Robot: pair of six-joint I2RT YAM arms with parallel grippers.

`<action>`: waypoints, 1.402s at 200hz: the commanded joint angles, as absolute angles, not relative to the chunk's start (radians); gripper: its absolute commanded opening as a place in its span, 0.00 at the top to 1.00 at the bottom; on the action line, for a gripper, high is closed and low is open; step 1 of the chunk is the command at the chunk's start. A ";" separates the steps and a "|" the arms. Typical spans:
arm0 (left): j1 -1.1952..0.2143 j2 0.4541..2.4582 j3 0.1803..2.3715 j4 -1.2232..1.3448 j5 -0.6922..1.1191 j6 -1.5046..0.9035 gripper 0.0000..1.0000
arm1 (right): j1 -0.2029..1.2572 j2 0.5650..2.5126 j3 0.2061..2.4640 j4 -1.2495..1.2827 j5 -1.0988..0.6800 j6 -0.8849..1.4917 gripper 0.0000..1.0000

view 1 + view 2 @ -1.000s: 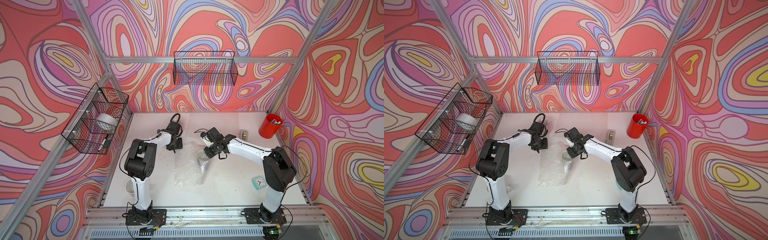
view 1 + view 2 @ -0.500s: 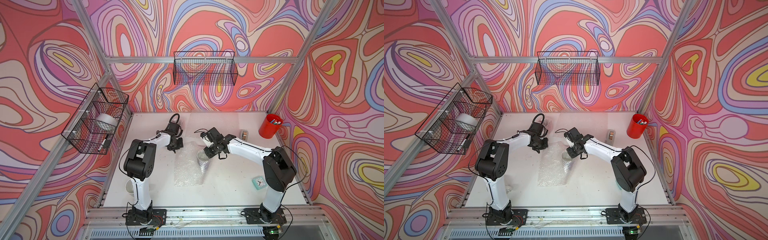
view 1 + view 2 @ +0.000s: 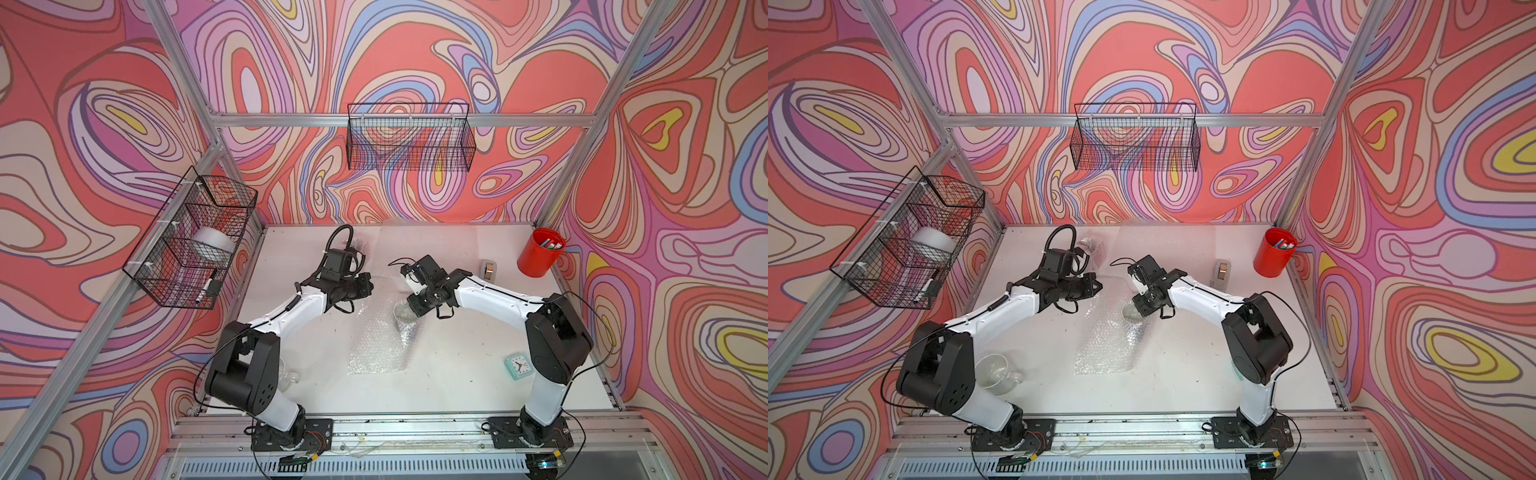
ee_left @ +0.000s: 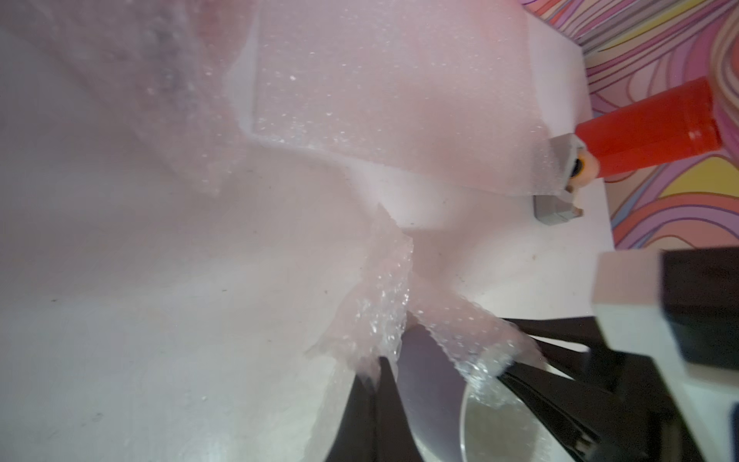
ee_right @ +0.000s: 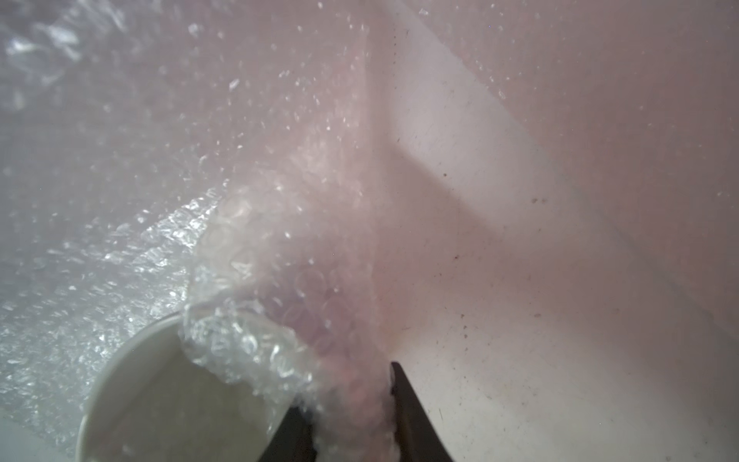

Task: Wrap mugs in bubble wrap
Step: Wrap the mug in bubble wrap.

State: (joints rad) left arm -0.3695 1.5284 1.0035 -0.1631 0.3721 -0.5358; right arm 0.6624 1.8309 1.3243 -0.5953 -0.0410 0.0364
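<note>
Nearest the bases, a clear glass mug [image 3: 994,372] sits unwrapped beside the left arm's shoulder. Ahead of it the bubble wrap [image 3: 378,345] lies on the table [image 3: 457,374], its long axis running away from the bases. The white mug [image 3: 402,312] stands upright on the sheet's far end. The right gripper [image 3: 410,308] is at the mug's far right side, jaws closed on a fold of wrap draped over the rim. Whether the mug's wall is also between them is hidden. Just left and slightly farther, the left gripper [image 3: 369,286] has its jaws together, pinching the sheet's far corner. The mug lies to that gripper's right, so the corner probably has to travel rightward across the mouth. A wrapped reddish bundle [image 3: 1093,249] rests beyond.
</note>
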 commanded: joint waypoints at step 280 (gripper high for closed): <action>-0.641 1.565 0.869 -0.059 0.401 -0.649 1.00 | 0.661 1.779 1.333 -0.586 -0.065 0.276 0.24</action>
State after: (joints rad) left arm -0.6296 1.5543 0.8566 -0.0101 0.3931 -0.6685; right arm 0.6624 1.7252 1.3041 -0.5518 -0.0929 0.2565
